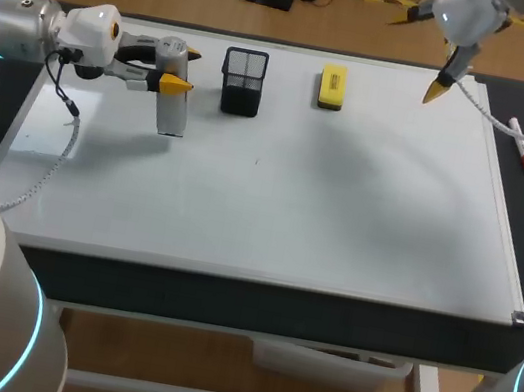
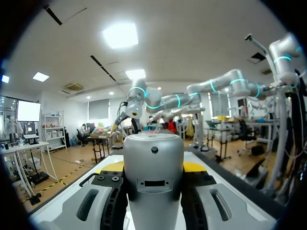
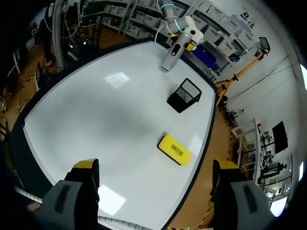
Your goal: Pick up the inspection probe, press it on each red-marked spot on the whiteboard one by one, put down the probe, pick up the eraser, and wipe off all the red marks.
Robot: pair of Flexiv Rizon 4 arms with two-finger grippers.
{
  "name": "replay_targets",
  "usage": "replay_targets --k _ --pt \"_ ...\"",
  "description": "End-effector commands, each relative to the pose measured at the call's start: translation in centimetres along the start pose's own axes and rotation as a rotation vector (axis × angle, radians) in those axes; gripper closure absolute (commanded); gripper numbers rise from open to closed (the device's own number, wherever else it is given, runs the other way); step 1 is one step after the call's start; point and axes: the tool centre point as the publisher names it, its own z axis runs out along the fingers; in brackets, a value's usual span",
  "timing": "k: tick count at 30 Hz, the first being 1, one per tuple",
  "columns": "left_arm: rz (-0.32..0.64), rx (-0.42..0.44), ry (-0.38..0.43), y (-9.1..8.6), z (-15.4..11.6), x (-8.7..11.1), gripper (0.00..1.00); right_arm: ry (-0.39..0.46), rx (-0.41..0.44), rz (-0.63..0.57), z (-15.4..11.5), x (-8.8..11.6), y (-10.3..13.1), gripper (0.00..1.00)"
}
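My left gripper (image 1: 184, 71), wrist level, clamps the inspection probe (image 1: 172, 115) over the whiteboard's (image 1: 342, 200) left rear; my right gripper (image 3: 156, 175) hovers high, fingers spread wide.

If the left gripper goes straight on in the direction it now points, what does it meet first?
Likely the black mesh holder, just ahead of the left gripper; its height over the whiteboard is unclear.

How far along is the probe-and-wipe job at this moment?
Picked up: the left hand grips the inspection probe over the whiteboard. No red marks show, so pressing progress is unclear. Left: setting it down, then wiping with the yellow eraser, untouched; the right hand is open, empty.
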Motion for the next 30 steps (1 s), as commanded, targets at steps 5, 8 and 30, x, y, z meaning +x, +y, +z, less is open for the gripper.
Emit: replay_targets --k 5,8,30 --pt "0.0 -0.002 0.0 -0.2 0.0 0.0 1.0 0.001 0.004 -0.001 0.0 0.1 0.1 0.0" --pt "0.0 -0.002 0.0 -0.2 0.0 0.0 1.0 0.001 0.004 -0.001 0.0 0.1 0.1 0.0" --pt "0.061 -0.004 0.095 -2.9 2.5 -3.2 1.0 0.001 0.004 -0.001 0.0 0.1 0.1 0.0"
